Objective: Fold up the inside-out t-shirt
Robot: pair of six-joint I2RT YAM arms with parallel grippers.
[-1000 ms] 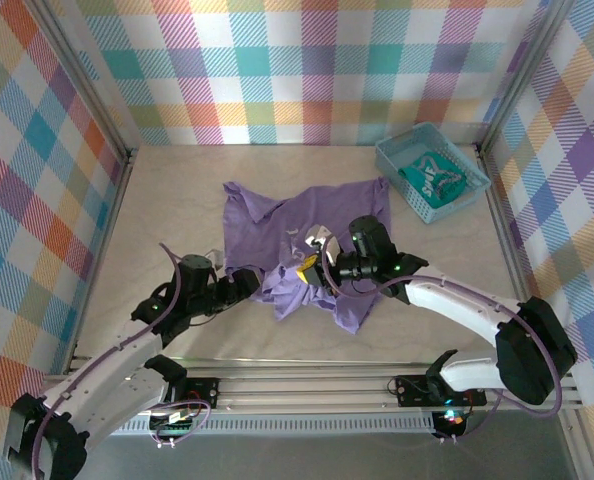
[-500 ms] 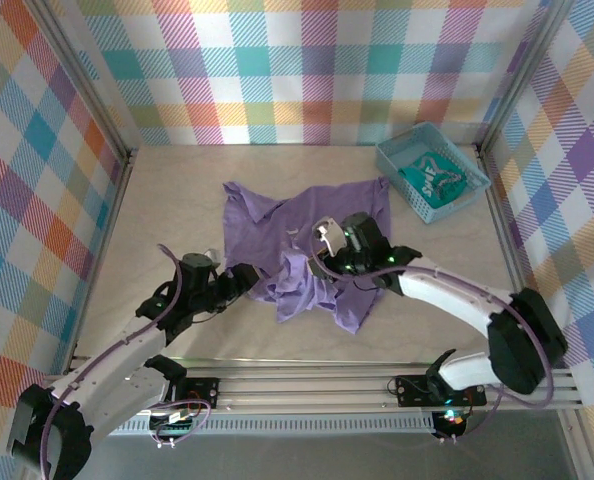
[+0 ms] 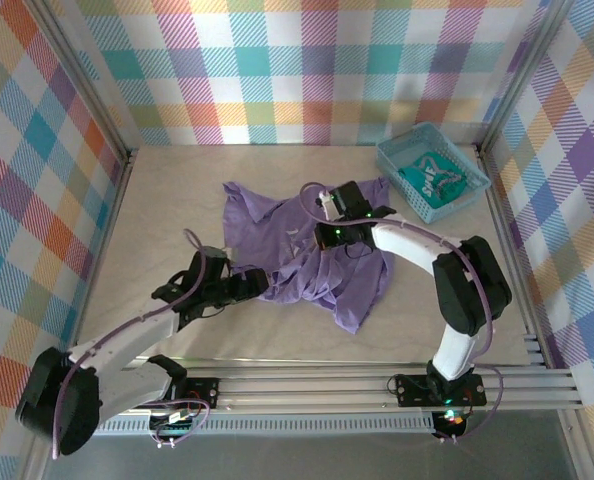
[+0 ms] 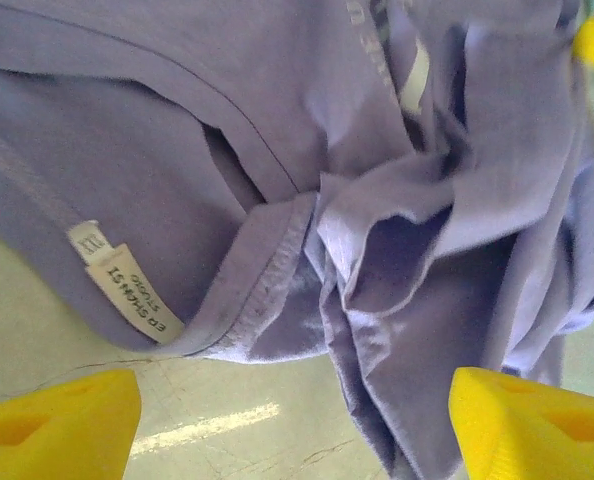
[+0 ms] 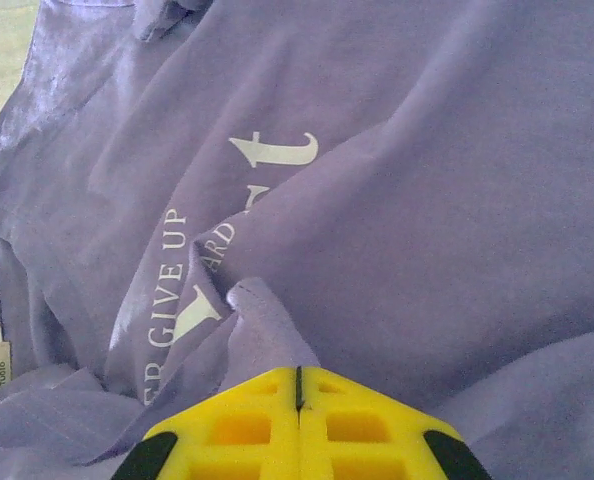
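You have bare table (image 3: 167, 200) down the left of the top view, between the inside-out t-shirt (image 3: 267, 215) and the left wall, and a free strip along the top under the back wall. The teal basket (image 3: 402, 185) blocks the upper right corner. The right arm (image 3: 407, 240) arcs over the shirt's right side, and the left arm (image 3: 127, 335) lies diagonally across the lower left. The lower right is open table.

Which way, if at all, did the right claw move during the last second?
Yes: the right claw, pinching the t-shirt, moved away from the front rail, toward the back wall and teal basket.
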